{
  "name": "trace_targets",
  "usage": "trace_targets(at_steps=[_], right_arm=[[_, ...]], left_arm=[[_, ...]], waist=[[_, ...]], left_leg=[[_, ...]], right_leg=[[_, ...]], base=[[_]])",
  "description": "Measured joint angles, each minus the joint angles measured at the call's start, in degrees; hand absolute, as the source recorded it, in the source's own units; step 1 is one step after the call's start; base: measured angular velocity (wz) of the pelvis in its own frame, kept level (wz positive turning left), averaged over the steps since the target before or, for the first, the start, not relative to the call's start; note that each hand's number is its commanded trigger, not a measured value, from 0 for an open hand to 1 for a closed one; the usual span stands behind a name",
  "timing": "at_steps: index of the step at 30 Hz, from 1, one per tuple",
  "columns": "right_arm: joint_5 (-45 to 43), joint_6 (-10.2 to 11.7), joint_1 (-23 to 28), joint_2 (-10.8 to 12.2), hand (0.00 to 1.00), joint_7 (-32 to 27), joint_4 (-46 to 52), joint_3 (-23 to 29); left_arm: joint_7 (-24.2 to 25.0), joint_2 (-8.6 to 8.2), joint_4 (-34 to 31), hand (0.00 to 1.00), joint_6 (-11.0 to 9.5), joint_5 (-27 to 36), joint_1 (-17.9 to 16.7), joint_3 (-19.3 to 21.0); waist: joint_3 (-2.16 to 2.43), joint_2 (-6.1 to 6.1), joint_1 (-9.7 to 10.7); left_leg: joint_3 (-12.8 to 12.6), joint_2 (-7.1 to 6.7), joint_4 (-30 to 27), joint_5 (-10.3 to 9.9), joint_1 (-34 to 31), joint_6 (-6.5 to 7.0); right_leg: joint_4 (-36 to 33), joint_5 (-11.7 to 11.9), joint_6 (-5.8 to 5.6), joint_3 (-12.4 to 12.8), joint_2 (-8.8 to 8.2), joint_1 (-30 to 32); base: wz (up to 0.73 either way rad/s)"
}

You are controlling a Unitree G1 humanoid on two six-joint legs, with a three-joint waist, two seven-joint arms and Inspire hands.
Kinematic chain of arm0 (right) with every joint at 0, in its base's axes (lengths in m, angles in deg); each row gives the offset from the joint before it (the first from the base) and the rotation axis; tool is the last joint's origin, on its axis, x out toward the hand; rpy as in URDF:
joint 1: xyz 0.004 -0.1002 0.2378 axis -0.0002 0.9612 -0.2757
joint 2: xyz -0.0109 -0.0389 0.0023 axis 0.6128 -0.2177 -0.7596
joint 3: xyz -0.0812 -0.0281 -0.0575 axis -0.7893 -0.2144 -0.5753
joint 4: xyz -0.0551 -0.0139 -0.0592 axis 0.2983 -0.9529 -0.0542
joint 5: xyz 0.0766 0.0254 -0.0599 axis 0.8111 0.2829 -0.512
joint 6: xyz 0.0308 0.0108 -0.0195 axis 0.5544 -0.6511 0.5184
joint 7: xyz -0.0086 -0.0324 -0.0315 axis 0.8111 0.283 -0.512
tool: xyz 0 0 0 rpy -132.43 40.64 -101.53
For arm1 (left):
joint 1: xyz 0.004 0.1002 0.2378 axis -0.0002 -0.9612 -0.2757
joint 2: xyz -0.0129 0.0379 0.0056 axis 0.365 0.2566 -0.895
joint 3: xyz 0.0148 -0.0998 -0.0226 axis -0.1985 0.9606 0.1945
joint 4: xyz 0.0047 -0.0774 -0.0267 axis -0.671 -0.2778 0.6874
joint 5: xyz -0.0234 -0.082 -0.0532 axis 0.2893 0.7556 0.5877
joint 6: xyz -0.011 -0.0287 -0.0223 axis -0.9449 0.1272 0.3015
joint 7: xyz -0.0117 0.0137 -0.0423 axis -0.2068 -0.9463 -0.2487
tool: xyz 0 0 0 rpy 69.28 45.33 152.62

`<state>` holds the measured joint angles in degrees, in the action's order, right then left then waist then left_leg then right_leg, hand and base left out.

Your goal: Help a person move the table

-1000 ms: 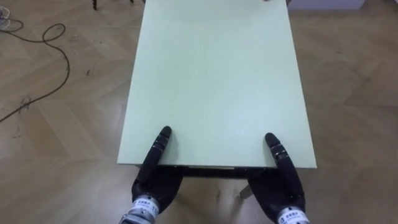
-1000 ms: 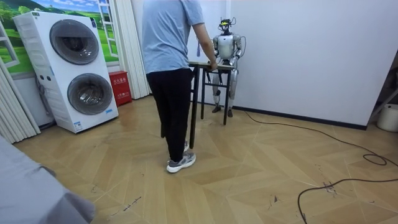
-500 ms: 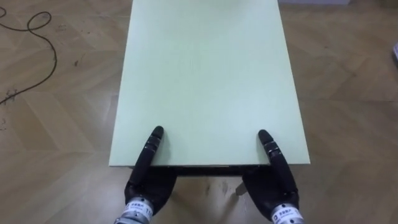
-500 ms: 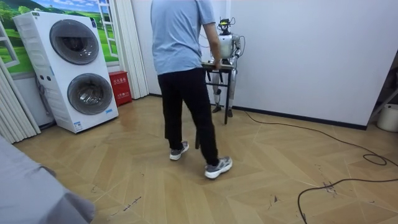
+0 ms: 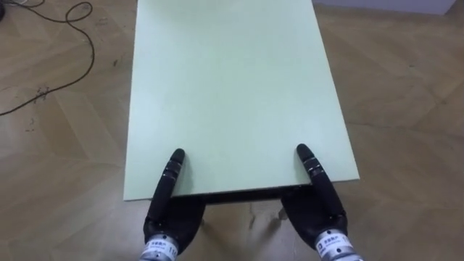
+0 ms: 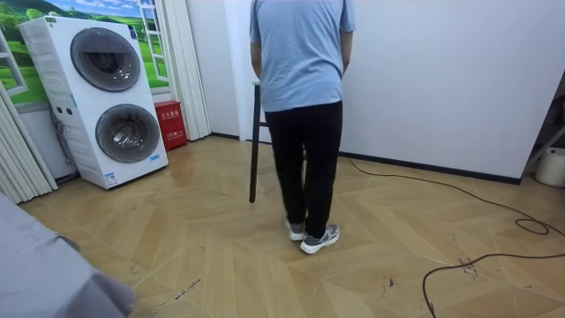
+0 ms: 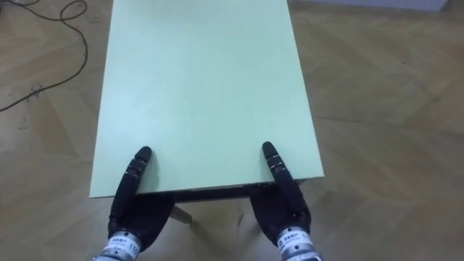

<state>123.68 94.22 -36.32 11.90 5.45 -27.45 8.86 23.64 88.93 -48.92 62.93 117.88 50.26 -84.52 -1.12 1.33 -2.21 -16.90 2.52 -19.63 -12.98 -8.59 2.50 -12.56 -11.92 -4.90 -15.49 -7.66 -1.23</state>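
Note:
The pale green table (image 5: 232, 87) stretches away from me, its near edge right at my hands. My left hand (image 5: 172, 217) holds that edge near the left corner, thumb flat on top and the rest under the board. My right hand (image 5: 319, 212) holds it the same way near the right corner. In the room view a person (image 6: 305, 88) in a light blue shirt stands with their back to the camera at the table's far end. One dark table leg (image 6: 253, 150) shows beside the person, who hides me.
A dark cable (image 5: 58, 43) winds over the wooden floor left of the table. Stacked washing machines (image 6: 106, 97) and a red box (image 6: 168, 124) stand at the room view's left, beside a curtain. A white wall is close behind, with more cable (image 6: 477, 256) on the floor.
The person has stepped toward the room view's right with the table's far end and now hides me. My view has shifted over the floor. Both hands keep their hold on the near edge.

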Motion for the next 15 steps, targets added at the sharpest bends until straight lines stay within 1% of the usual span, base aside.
trace_targets(at_steps=[2,4,5,7,9,11,13,14,15], right_arm=[[0.38,-0.01,-0.16,-0.31,1.0,-0.06,-0.01,0.1],[0.03,-0.16,0.04,0.12,1.0,-0.06,-0.03,-0.14],[0.14,-0.19,0.22,0.19,1.0,-0.05,-0.02,-0.14],[0.51,-0.2,0.49,0.19,1.0,-0.03,-0.03,-0.08],[0.53,-0.2,1.14,0.29,1.0,0.11,-0.02,0.02],[0.47,-0.24,1.24,0.38,1.0,0.13,-0.04,0.02],[0.44,-0.24,1.37,0.35,1.0,0.13,-0.04,0.08],[0.44,-0.25,1.4,0.25,1.0,0.13,-0.05,0.11],[0.15,-0.4,1.29,0.4,1.0,0.13,-0.04,0.1]], left_arm=[[0.11,-0.21,-1.03,1.0,0.02,-0.3,-0.72,-0.13],[0.11,-0.33,-1.04,1.0,0.0,-0.65,-1.13,0.03],[0.12,-0.29,-1.05,1.0,0.02,-0.93,-1.08,0.08],[0.12,-0.2,-1.06,1.0,0.19,-0.94,-1.07,0.18],[0.12,0.05,-1.07,1.0,0.48,-0.96,-1.32,0.07],[0.12,0.09,-1.09,1.0,0.81,-1.14,-1.37,0.29],[0.08,-0.01,-1.08,1.0,0.88,-1.2,-1.44,0.02],[-0.03,-0.06,-1.05,1.0,0.83,-1.24,-1.42,-0.14],[-0.03,0.0,-1.04,1.0,0.63,-1.23,-1.39,-0.1]], waist=[[-0.01,-0.44,-0.59],[-0.04,-0.6,-0.68],[-0.03,-0.61,-0.68],[-0.04,-0.62,-0.67],[-0.02,-0.64,-0.3],[-0.03,-0.64,0.18],[-0.09,-0.9,0.23],[-0.33,-1.39,0.51],[-0.47,-1.56,0.52]], left_leg=[[0.07,-0.05,0.09,0.01,-0.07,0.0],[0.78,-0.23,0.44,0.28,-0.07,-0.12],[1.85,-0.46,0.89,0.56,-0.07,-0.19],[2.7,-0.69,1.18,0.76,-0.07,-0.33],[4.13,-1.09,1.18,0.9,-0.06,-0.55],[5.06,-1.02,1.14,1.03,-0.27,-0.77],[6.06,-0.78,1.02,1.15,-0.15,-0.96],[8.37,-0.07,0.47,1.19,-0.17,-1.03],[12.26,-0.3,0.16,1.32,-0.57,-1.43]], right_leg=[[0.01,0.0,0.0,-0.37,-0.08,0.08],[0.01,-0.01,-0.01,-0.53,-0.04,0.06],[-0.2,-0.01,-0.01,-0.77,-0.02,0.03],[-0.11,-0.01,-0.01,-1.94,-0.01,-0.26],[-0.23,-0.01,0.0,-2.3,0.31,-0.88],[-0.61,-0.02,0.01,-2.25,0.65,-0.91],[-2.65,-0.27,0.44,-2.8,0.78,-0.41],[-5.96,-1.31,1.75,-2.76,0.91,1.05],[-4.2,-2.23,3.61,0.37,2.53,2.81]], base=[[0.02],[0.1],[0.23],[0.22],[0.25],[0.24],[0.18],[0.15],[0.13]])
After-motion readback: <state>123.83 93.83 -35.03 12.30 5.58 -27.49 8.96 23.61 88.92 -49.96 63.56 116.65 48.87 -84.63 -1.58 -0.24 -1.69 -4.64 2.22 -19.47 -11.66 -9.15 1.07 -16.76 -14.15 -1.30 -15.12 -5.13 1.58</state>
